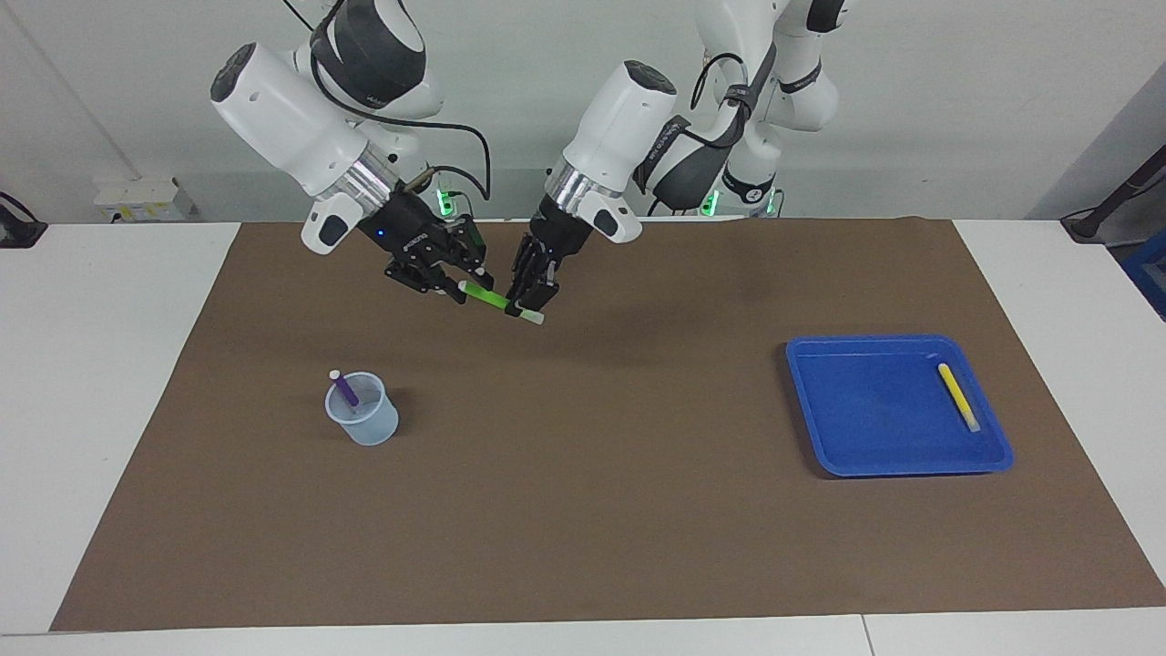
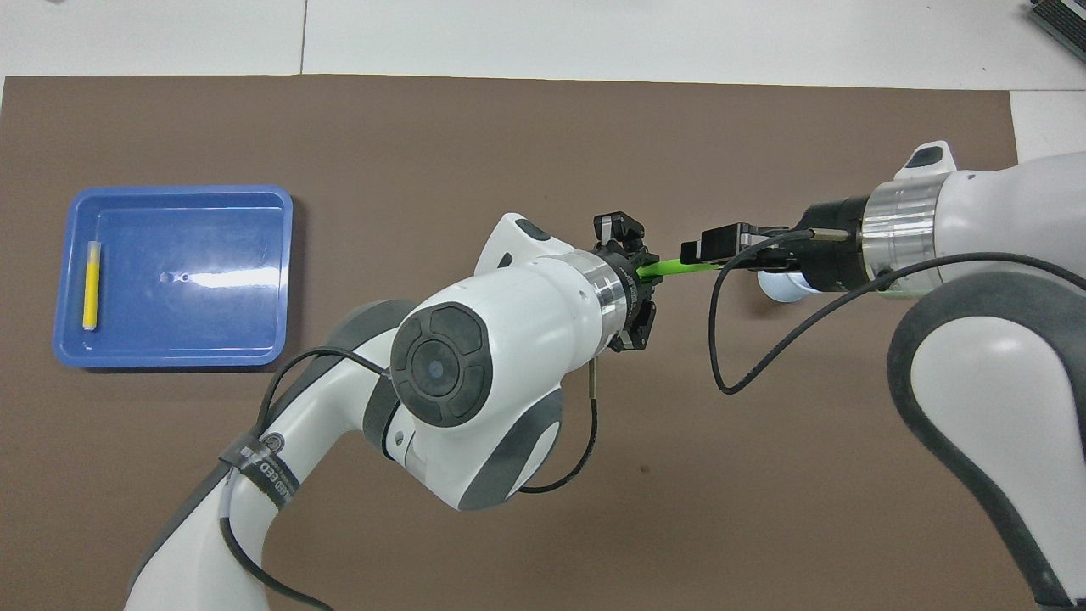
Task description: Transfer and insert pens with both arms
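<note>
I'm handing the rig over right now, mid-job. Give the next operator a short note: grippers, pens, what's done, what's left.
Left gripper: shut on the green pen, in the air over the mat.
Right gripper: at the pen's free end, fingers around it; grip not confirmed.
Purple pen: in the cup, done.
Yellow pen: lying in the blue tray, untouched.
Left: finish the handover, put the green pen in the cup, then the yellow one.
</note>
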Controlling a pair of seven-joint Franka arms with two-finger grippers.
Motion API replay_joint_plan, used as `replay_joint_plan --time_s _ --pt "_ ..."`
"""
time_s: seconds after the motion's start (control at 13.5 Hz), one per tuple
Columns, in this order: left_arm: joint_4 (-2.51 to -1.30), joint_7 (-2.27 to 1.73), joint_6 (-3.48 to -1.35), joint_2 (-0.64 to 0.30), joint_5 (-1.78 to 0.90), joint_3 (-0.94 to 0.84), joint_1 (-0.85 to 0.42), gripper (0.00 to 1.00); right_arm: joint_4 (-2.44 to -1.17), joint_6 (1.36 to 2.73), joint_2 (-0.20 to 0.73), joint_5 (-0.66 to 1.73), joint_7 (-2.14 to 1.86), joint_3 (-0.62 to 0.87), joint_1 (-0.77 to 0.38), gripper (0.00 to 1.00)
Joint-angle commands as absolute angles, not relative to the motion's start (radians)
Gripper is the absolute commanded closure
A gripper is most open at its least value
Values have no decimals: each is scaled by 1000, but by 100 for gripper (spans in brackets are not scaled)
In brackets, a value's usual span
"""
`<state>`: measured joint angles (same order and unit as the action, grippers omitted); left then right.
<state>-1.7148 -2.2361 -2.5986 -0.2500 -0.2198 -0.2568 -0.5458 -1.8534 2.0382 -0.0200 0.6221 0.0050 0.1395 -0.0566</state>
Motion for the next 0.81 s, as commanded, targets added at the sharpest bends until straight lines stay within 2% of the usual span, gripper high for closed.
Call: replay_joint_plan --time_s 0.0,0.37,0.74 --pt "-1741 -2249 -2638 -233 -235 -242 -563 100 -1864 2033 -29 634 -14 143 -46 51" --pt "-1755 -2260 -2664 -233 -235 -242 -563 100 -1867 2031 -31 634 -12 143 -46 60" --pt "-1758 -2260 -2684 -232 -235 -242 -577 100 -1867 2031 -31 634 -12 143 -46 64"
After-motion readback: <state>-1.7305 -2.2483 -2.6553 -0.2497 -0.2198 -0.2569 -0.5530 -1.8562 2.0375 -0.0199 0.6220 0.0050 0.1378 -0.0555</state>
